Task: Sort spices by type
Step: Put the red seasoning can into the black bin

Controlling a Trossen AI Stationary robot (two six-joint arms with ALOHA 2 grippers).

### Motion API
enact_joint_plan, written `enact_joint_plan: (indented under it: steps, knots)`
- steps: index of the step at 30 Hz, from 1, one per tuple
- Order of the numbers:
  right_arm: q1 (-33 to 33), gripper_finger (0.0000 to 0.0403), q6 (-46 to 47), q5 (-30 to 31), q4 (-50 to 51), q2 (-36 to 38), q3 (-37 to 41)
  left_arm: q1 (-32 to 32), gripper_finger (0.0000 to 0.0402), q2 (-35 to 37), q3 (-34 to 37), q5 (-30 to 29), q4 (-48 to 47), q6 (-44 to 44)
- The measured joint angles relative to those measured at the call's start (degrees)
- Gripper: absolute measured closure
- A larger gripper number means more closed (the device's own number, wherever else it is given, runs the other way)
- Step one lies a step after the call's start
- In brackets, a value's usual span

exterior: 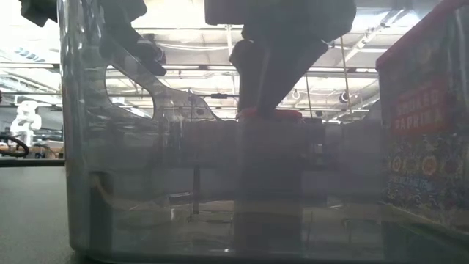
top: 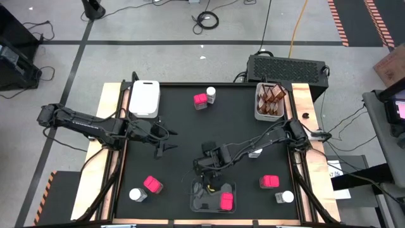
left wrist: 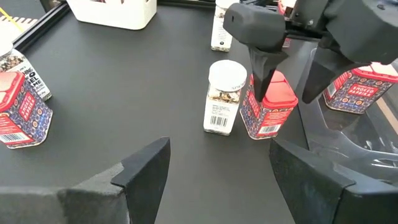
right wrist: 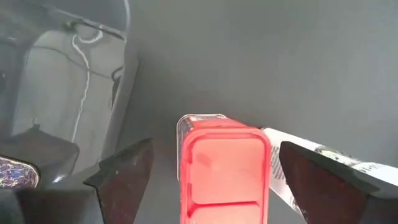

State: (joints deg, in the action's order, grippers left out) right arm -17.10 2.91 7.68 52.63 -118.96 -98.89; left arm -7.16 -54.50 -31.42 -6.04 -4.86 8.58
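My right gripper (left wrist: 286,93) hangs open, pointing down over a pink spice box (left wrist: 268,107) that stands upright on the black mat; one finger stands on each side of the box's top (right wrist: 222,163) with a gap showing. A clear white-lidded jar (left wrist: 224,96) stands right beside that box. In the high view the arm hides both. My left gripper (top: 166,144) waits open and holds nothing at the table's left. Other pink boxes (top: 200,100) (top: 152,184) (top: 269,182) and white-lidded jars (top: 211,94) (top: 136,194) (top: 286,197) stand scattered on the mat.
A clear tray (top: 197,204) at the near edge holds one pink box (top: 226,201), close by my right gripper. A white tray (top: 144,98) sits at the far left. A tray of brown jars (top: 269,100) sits at the far right. The middle of the mat lies under my right arm.
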Motion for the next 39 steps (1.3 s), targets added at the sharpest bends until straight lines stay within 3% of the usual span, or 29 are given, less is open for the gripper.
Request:
enact_joint_plan:
  steps: [14,29,39]
  knots:
    - [0.2,0.0067,1.1,0.0,-1.5,0.0,4.5,0.0,0.0125,0.0,0.0,0.0,-0.1,0.0]
    - [0.2,0.0200,-1.0,-0.3,-1.0,0.0,3.9,0.0,0.0125,0.0,0.0,0.0,-0.2,0.0]
    - [0.2,0.0175,-3.6,-0.3,0.7,0.0,-1.7,0.0,0.0125,0.0,0.0,0.0,-0.2,-0.1]
